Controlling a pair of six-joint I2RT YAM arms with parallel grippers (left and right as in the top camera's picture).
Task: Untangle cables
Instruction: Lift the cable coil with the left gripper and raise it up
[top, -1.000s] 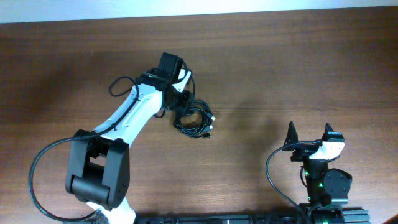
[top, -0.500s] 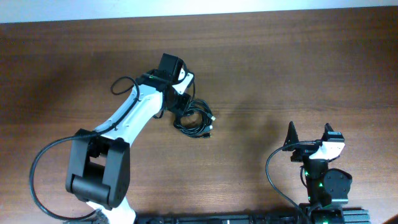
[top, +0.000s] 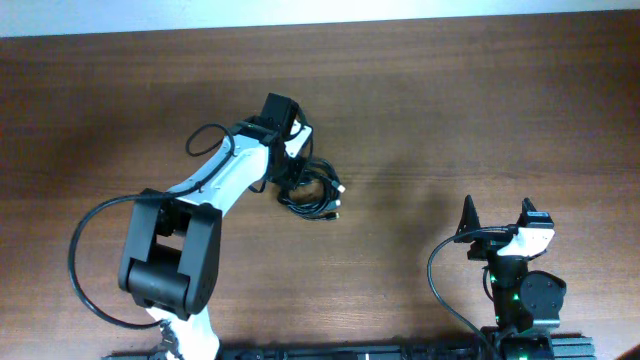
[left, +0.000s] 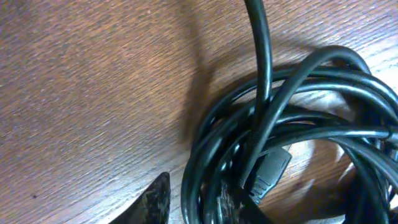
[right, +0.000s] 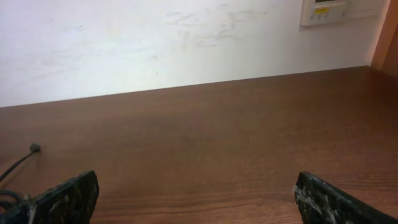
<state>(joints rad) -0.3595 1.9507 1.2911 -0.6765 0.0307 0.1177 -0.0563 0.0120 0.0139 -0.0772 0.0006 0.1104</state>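
The cables lie as a black tangled coil on the brown table, left of centre. In the left wrist view the cables fill the right half, with a flat plug inside the loops. My left gripper is at the coil's upper left edge. Close up, the left gripper has its two fingertips set narrowly either side of two strands; whether they pinch them does not show. My right gripper stands wide open near the front right, far from the coil, and the right gripper has nothing between its fingers.
A loose cord end shows at the far left of the right wrist view. A white wall rises behind the table's far edge. The left arm's own thick black wire loops out at the front left.
The left wrist has come down slightly over the coil's edge, and the arm's lower links have swung right. The coil and the right arm have not moved.
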